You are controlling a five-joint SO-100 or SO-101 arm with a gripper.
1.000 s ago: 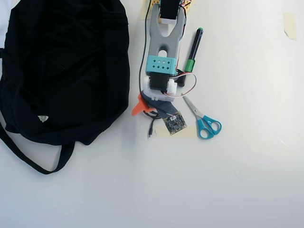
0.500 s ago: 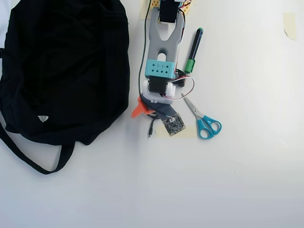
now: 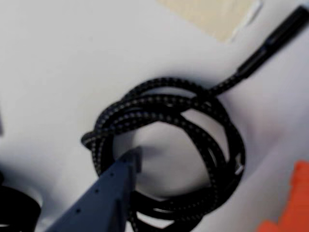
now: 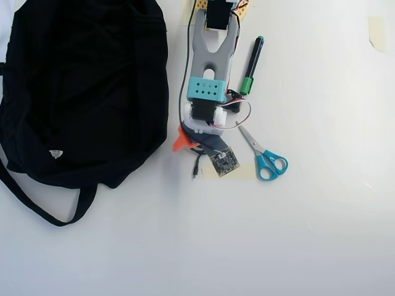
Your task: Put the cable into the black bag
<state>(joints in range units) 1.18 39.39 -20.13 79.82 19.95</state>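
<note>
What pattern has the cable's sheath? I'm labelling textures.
Black braid flecked with pale specks on the cable, clearest in the wrist view.

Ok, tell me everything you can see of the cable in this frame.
The cable is a thin black braided cord with pale flecks, wound in a loose coil of several turns, lying flat on the white table. One straight end runs up-right to a dark plug. A blue finger reaches into the coil's middle; contact is unclear. Overhead, the arm hides nearly all of it beside the black bag.
</note>
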